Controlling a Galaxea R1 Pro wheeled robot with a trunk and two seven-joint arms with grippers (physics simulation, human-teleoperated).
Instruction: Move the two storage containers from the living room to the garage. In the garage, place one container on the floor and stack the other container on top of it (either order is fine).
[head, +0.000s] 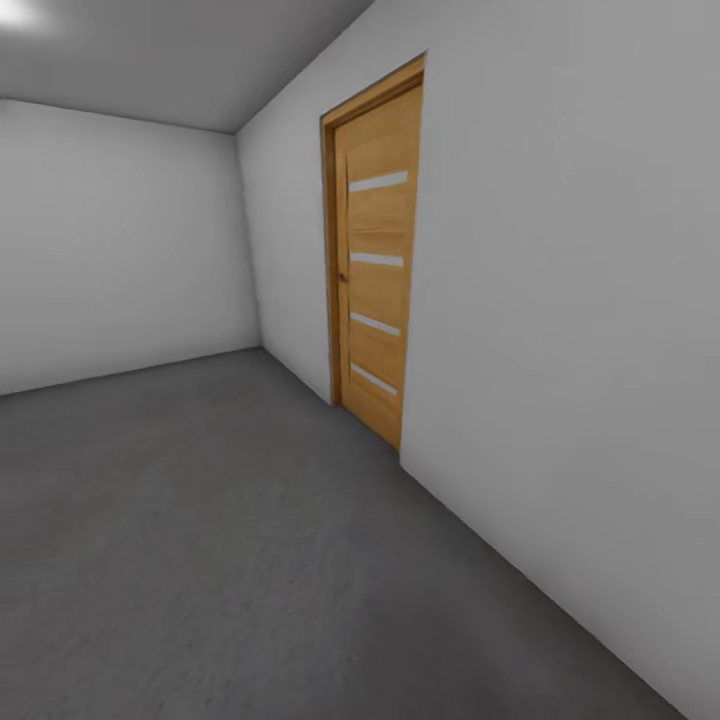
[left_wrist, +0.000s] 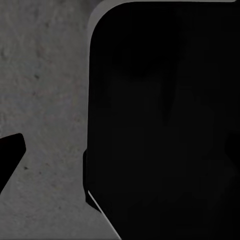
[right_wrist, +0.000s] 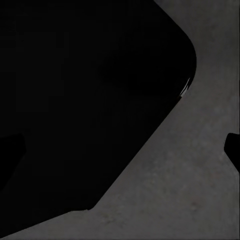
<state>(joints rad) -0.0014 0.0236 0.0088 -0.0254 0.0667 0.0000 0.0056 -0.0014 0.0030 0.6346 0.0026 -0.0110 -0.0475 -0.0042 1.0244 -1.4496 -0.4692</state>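
Observation:
I am in a bare room with white walls and a dark grey, mottled concrete floor, which matches the garage. The two storage containers and the living room are out of view. In the left wrist view one black fingertip of my left gripper hangs over the floor, beside the robot's black body. My right gripper has its fingertips far apart at the picture's edges, with nothing between them.
A honey-coloured wooden door with several narrow white glass strips stands shut in the right wall. The back wall meets it at a corner. Open floor stretches ahead and to the left.

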